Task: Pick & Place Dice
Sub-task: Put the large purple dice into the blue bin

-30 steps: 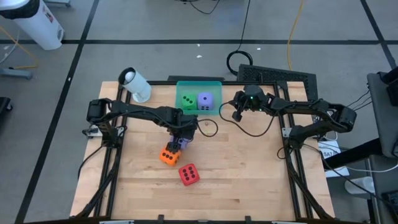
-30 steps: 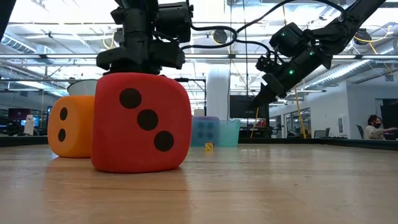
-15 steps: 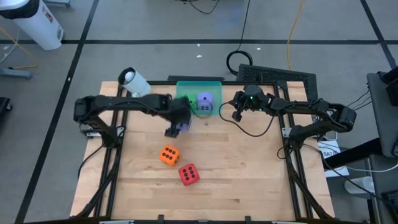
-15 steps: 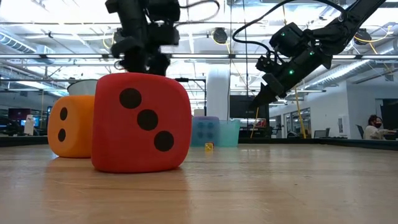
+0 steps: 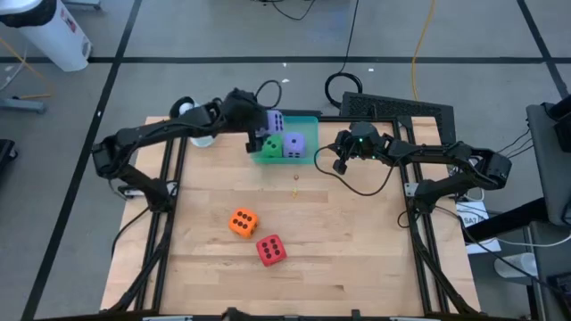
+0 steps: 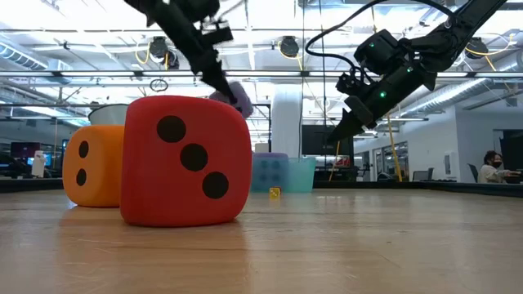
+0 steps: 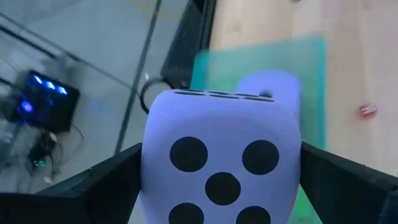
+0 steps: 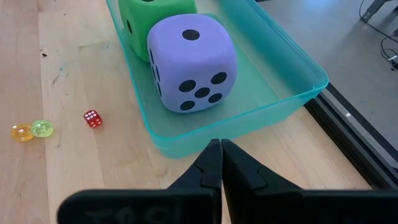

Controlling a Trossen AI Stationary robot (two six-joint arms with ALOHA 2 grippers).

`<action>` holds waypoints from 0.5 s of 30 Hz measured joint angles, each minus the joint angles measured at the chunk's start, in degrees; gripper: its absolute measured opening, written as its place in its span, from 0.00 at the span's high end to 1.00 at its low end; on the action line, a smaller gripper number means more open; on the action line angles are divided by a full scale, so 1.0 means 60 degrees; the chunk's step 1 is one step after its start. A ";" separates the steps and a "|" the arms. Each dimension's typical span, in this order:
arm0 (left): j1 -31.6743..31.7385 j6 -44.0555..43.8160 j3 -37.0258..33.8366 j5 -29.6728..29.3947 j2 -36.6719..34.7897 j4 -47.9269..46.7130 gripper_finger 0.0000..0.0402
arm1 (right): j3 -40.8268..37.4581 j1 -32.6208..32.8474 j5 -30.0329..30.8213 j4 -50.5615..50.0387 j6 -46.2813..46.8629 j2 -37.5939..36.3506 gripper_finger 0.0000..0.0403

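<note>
High view, step in hand: carry; left gripper (image 5: 268,127) holds a purple die (image 7: 219,160) between wide-spread fingers above the teal tray (image 5: 308,161) at 12 o'clock.
Tray contents: green die (image 5: 270,145), second purple die (image 5: 294,144).
Next move: likely lower, release into free space.
Remaining: orange die (image 5: 242,222), red die (image 5: 271,250), 6 o'clock.
Right gripper (image 5: 340,166): pinched closed, empty, idle at 1 o'clock.

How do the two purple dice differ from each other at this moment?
The held purple die is up in the air between the fingers of the left end effector, above the teal tray; the other purple die rests inside the tray beside the green die. Both are purple with dark pips.
</note>
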 joint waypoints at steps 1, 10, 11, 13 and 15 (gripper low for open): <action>0.0145 0.0001 -0.0001 -0.0003 0.0182 -0.0064 0.01 | 0.0000 0.0000 0.0004 0.0004 0.0000 0.0001 1.00; 0.0969 0.0569 -0.0011 -0.0062 0.1657 0.0266 0.01 | 0.0000 0.0000 0.0004 0.0006 0.0004 0.0002 1.00; 0.1009 0.0571 -0.0011 -0.0039 0.1761 0.0260 0.01 | 0.0000 0.0000 0.0001 0.0004 0.0004 0.0002 1.00; 0.1041 0.0544 -0.0011 0.0029 0.1890 0.0140 0.01 | 0.0000 0.0000 0.0004 0.0004 0.0004 0.0002 1.00; 0.1012 0.0527 -0.0004 0.0239 0.1981 0.0106 0.01 | 0.0000 0.0000 0.0001 0.0006 0.0004 0.0000 1.00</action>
